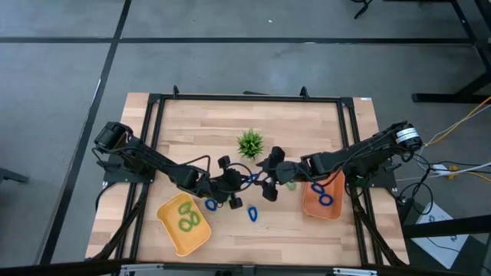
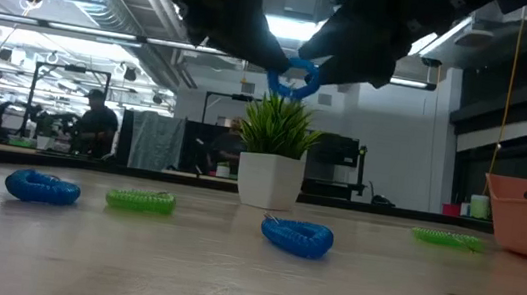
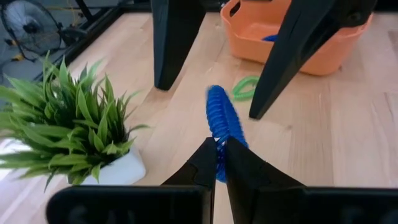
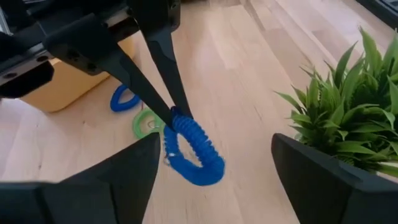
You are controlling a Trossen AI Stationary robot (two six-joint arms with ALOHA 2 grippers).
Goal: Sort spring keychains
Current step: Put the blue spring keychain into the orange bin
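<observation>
A bright blue spring keychain [image 4: 194, 154] hangs in the air above the table's middle, with my left gripper [image 3: 219, 142] shut on it. My right gripper [image 4: 216, 146] is open; its two fingers stand wide apart on either side of that keychain without touching it. In the high view the two grippers meet nose to nose just in front of the plant. More keychains lie flat on the table: blue ones [image 1: 211, 205] [image 1: 252, 214] and green ones [image 1: 290, 184]. My left gripper pinches one end of the blue keychain's loop [image 3: 218, 153] between its two fingertips. The fingers slant downward from the table's left side. The loop sticks out beyond the fingertips, lifted clear of the table [image 2: 295, 78].
A yellow tray [image 1: 170, 230] holding green keychains stands at the front left. An orange tray [image 1: 311, 205] with blue ones stands at the right. A small potted plant [image 1: 250, 143] stands just behind the grippers. In the low view, people show in the room beyond the table.
</observation>
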